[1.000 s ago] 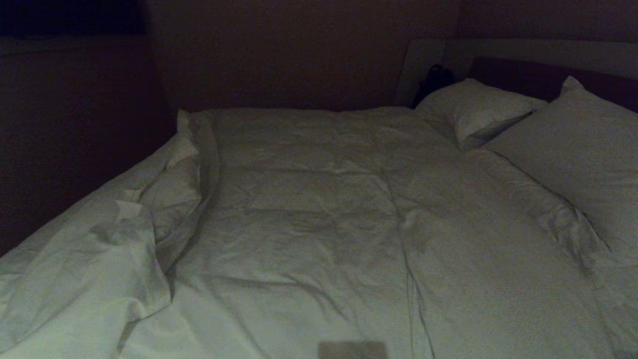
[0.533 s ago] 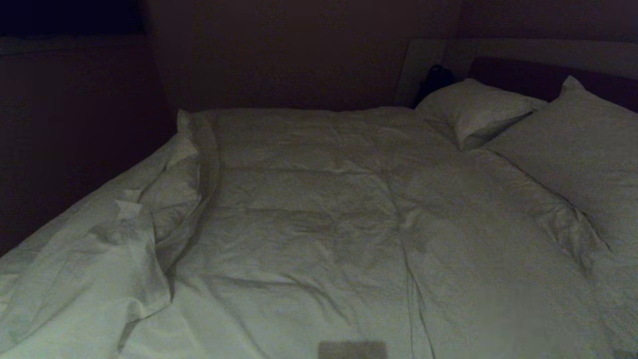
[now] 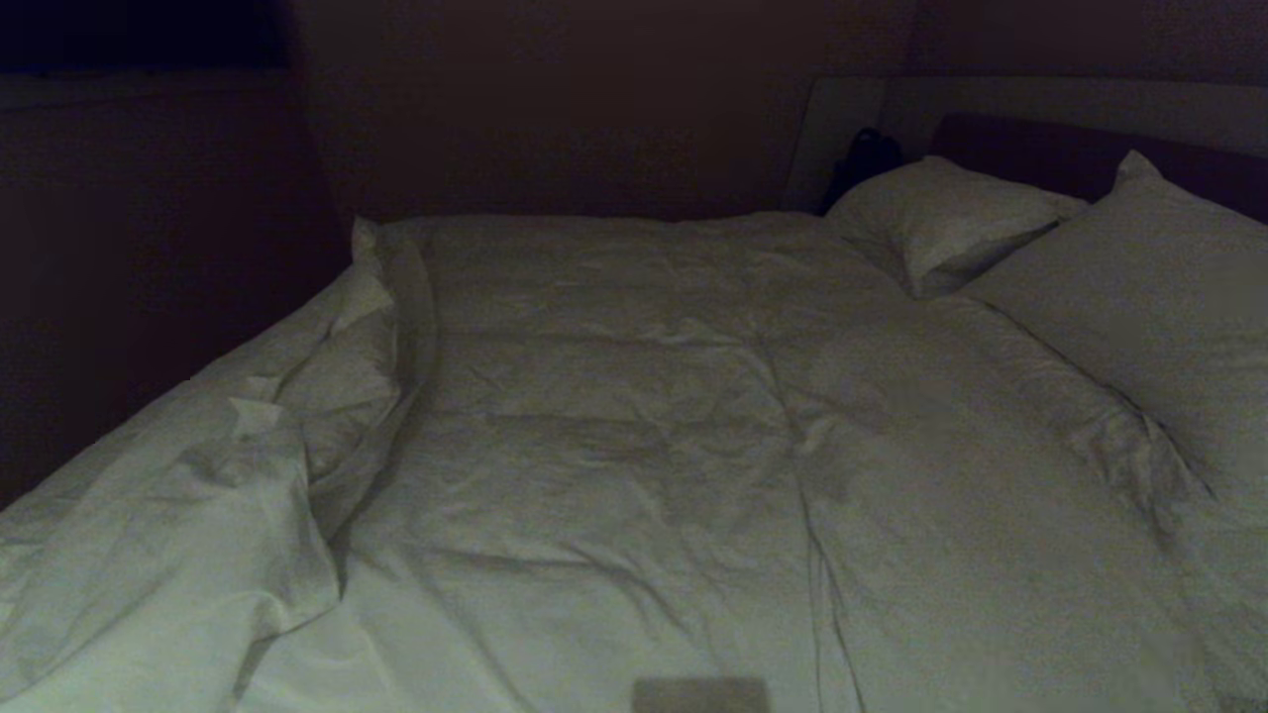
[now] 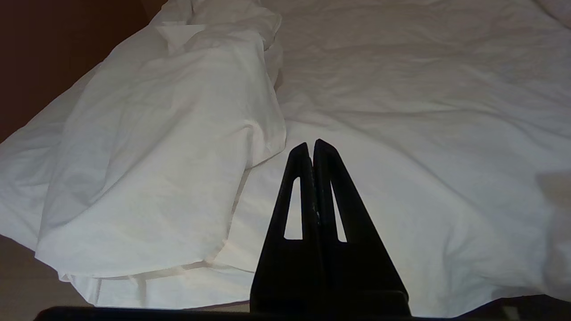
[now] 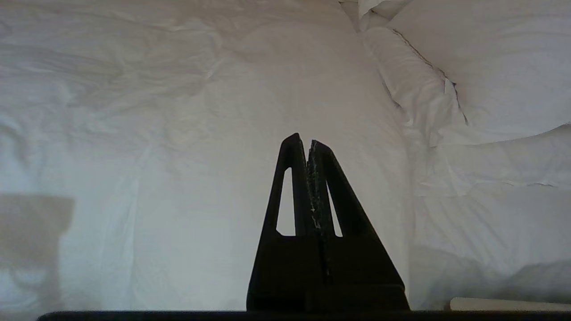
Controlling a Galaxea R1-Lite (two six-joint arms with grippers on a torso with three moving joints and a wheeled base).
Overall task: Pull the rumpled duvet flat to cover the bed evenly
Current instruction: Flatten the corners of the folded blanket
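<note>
Starting position, nothing gripped yet: you're at the approach step.

Left to right in the head view. At 9 o'clock the duvet is folded back on itself, a bunched flap lying on top along the left edge of the bed; that's the rumpled part. Centre is spread but creased. At 2 to 3 o'clock two pillows lie against the headboard, the duvet's top edge just beside them.

Left gripper hangs above the near edge, clenched on nothing, flap hem at its 10 o'clock. Right gripper is likewise clamped and empty, over the flat middle, pillows at its 2 o'clock.

Next, I'd judge: spread the left jaws, drop onto the flap hem, pinch, pull toward 8 o'clock to unfold it. Grab one layer only, or the fold drags along whole.
</note>
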